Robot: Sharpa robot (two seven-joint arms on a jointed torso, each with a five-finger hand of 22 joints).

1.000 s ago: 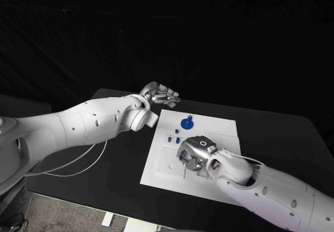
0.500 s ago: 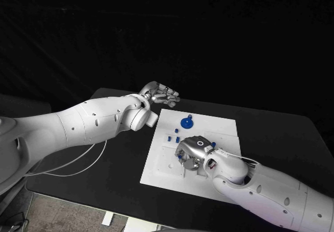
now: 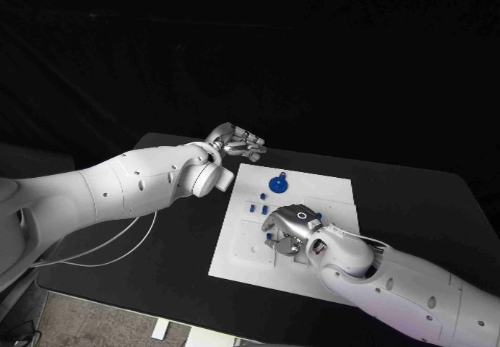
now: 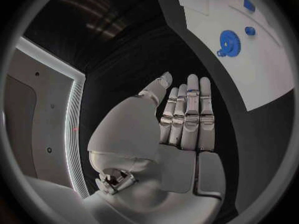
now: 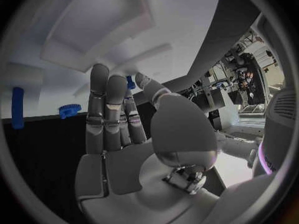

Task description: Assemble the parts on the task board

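— What sits on the black table [image 3: 417,195]?
— A white board [image 3: 323,189]. A blue gear [image 3: 278,185] lies near its far edge, small blue pegs [image 3: 259,208] by its left edge.
— And the hands?
— The right hand [image 3: 290,230] hangs over the board's middle, fingers curled toward the thumb, holding nothing. The left hand [image 3: 238,142] floats past the far left corner, fingers straight, empty too.

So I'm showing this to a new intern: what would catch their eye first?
Probably the white board mid-table against the black top, with the right hand low over its middle. Next, the blue gear near the board's far edge. The left hand hangs empty, fingers straight, off the board's far left corner.
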